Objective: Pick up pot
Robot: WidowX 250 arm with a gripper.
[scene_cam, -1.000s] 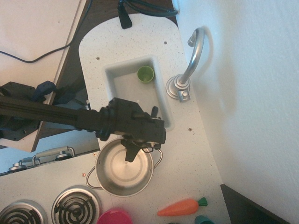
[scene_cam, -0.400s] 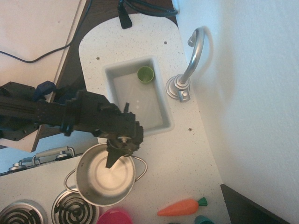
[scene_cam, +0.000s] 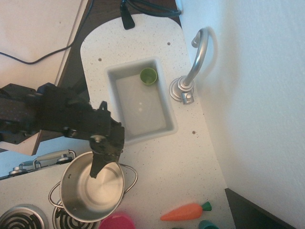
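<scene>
One pot (scene_cam: 91, 187), shiny steel with two wire loop handles, appears lifted at the lower left, above a stove burner (scene_cam: 64, 215) and the counter (scene_cam: 186, 157); nothing shows inside it but its bare bottom; the gripper (scene_cam: 97, 164) pinches the pot's upper rim, one dark finger reaching down inside the wall. One sink (scene_cam: 114, 76) is sunk in the counter and holds a single green cup (scene_cam: 148, 76) in its far corner; one faucet (scene_cam: 195, 62) stands just beside it. Two burners show, the second (scene_cam: 16, 219) at the bottom left corner; one pink bowl (scene_cam: 116, 222) and one carrot (scene_cam: 186, 211) lie along the bottom edge.
</scene>
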